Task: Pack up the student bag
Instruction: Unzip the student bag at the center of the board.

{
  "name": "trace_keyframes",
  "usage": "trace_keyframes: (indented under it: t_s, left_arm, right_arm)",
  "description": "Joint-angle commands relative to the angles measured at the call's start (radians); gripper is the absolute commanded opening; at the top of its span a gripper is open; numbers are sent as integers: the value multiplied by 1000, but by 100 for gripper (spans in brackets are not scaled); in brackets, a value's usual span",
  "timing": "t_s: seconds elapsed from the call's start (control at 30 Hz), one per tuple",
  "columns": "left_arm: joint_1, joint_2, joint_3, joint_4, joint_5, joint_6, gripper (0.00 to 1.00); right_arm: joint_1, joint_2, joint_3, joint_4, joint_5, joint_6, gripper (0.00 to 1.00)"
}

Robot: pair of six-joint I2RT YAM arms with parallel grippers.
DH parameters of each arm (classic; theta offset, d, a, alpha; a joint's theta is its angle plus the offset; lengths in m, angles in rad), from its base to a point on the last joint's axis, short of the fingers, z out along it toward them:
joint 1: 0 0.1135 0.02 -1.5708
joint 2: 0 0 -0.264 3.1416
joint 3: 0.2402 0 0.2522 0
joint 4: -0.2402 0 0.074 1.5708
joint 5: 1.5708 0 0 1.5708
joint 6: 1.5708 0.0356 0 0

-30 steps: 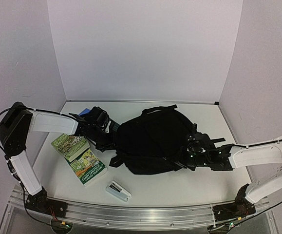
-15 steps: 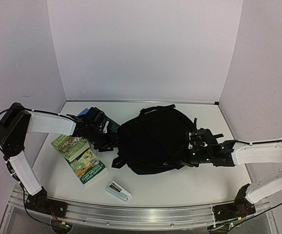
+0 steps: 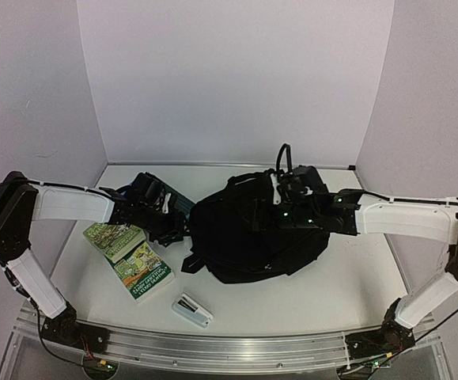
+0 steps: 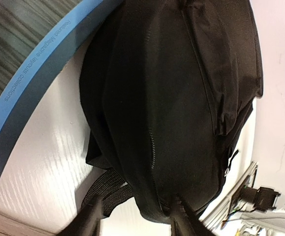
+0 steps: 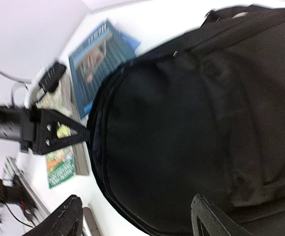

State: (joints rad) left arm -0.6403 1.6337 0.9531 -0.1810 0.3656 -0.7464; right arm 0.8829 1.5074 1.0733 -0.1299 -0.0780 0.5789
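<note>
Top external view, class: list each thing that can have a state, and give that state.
student bag: lying flat, zip unclear
green books: closed, overlapping, outside the bag
blue book: closed, outside the bag
left gripper: open, at the bag's edge
right gripper: open, above the bag

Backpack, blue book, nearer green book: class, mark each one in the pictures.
backpack point(image 3: 229, 237), top view, middle of its black fabric front.
blue book point(image 5: 94, 63), right wrist view, middle of its cover.
nearer green book point(image 3: 143, 271), top view, middle of its cover.
</note>
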Motion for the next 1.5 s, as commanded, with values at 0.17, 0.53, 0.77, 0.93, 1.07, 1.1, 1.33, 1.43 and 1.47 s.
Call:
trace_keyframes:
  t_s: [0.17,0.53,0.77,0.93,1.07,1.1,1.33,1.43,1.47]
  left_arm:
    - [9,3,-43,97,13,-27,17]
    - [10,43,-86,168,35,-64,0]
    - [10,45,-96,173,38,-68,0]
    - [10,49,-96,173,44,-68,0]
    - [10,45,-101,175,41,-68,0]
    - [10,44,-101,175,41,-69,0]
    - [10,43,-103,175,38,-71,0]
    - [10,48,-101,174,35,-72,0]
    - [10,48,-100,169,28,-74,0]
  right_arm:
    - [88,248,167,21,30,-24,74]
    - [126,503,349,69,9,-35,73]
    - [132,607,422,92,49,-18,68]
    - [133,664,470,92,75,-23,70]
    - [133,707,473,92,198,-5,65]
    - [134,716,474,92,208,-1,64]
    - [133,768,494,92,202,5,60]
    - [134,777,491,92,239,16,32]
    - [134,764,482,95,259,26,15]
